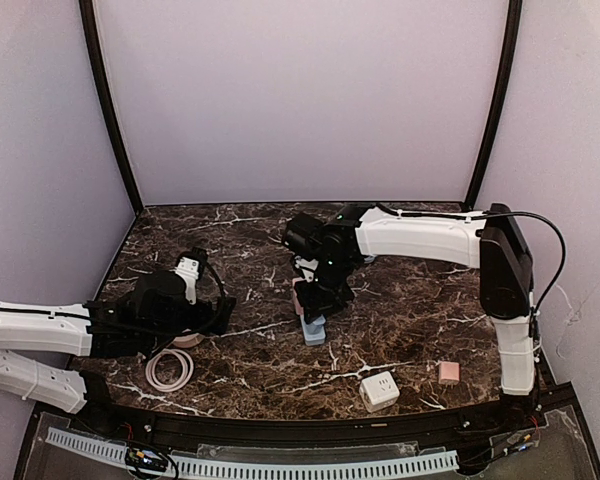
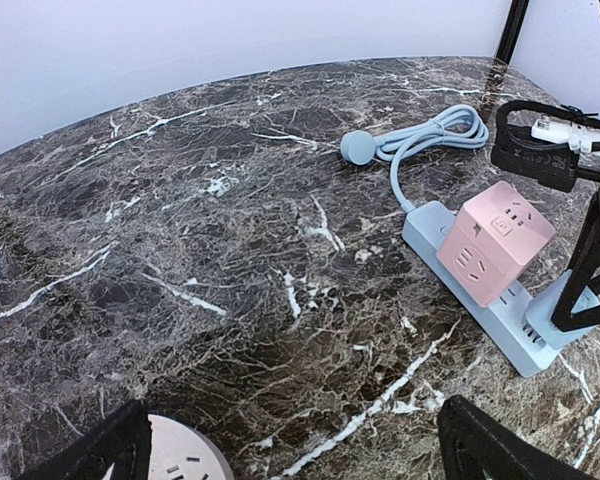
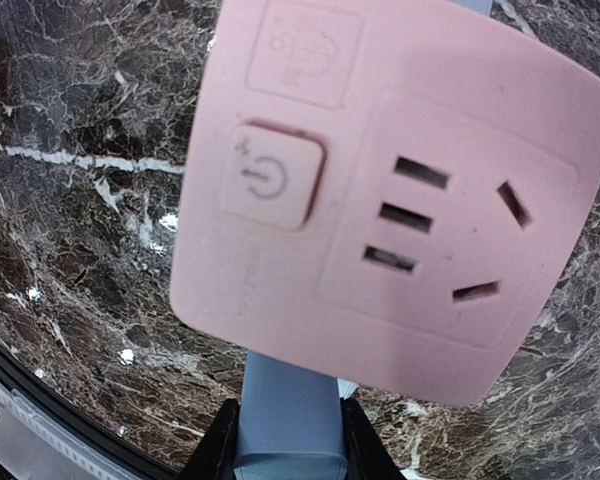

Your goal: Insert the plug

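We see soft, even light and a faint sheen on the marble table (image 2: 230,120); the close pink cube (image 3: 380,200) looks slightly blurred.

- Bare surface (image 2: 180,250) lies wide ahead of the left hand (image 2: 295,455), as far as the power strip (image 2: 425,225).
- Pink cube (image 2: 495,240) stands on the strip; right hand (image 3: 288,435) holds a blue plug at its near end, blocking that side.
- Blue cable (image 2: 430,135) is coiled behind.

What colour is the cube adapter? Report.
Pink; the cube adapter shows best in right wrist view.

Left gripper (image 2: 300,455) wide, right gripper (image 3: 290,450) tight.
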`<state>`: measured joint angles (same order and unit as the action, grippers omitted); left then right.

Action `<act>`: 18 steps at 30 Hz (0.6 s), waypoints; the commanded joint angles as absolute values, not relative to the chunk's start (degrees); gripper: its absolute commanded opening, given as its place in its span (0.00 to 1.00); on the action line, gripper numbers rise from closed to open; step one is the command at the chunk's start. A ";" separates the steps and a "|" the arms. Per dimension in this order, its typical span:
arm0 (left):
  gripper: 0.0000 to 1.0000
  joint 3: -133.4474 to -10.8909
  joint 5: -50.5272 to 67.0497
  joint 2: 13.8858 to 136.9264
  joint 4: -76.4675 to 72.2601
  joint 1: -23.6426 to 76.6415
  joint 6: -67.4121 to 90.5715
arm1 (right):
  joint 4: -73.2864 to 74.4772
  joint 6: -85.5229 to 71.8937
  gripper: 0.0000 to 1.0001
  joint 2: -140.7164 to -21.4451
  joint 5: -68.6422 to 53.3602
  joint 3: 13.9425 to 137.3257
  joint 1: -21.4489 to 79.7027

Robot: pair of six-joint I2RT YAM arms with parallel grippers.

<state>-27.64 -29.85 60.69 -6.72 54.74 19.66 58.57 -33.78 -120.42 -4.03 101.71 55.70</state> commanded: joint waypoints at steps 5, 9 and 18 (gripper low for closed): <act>1.00 -26.04 -30.11 57.60 -6.16 54.34 19.31 | 60.02 -38.47 0.00 -122.35 7.50 98.64 54.54; 1.00 -25.78 -29.81 56.66 -6.24 54.40 19.26 | 57.90 -40.95 0.00 -122.18 8.15 98.04 54.49; 1.00 -25.24 -29.49 55.47 -6.54 54.34 19.31 | 57.40 -42.51 0.00 -123.56 8.88 97.06 54.64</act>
<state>-26.17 -29.58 56.40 -6.70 54.74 19.68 56.16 -41.58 -119.66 -2.85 99.55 56.01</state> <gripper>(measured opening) 0.996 0.251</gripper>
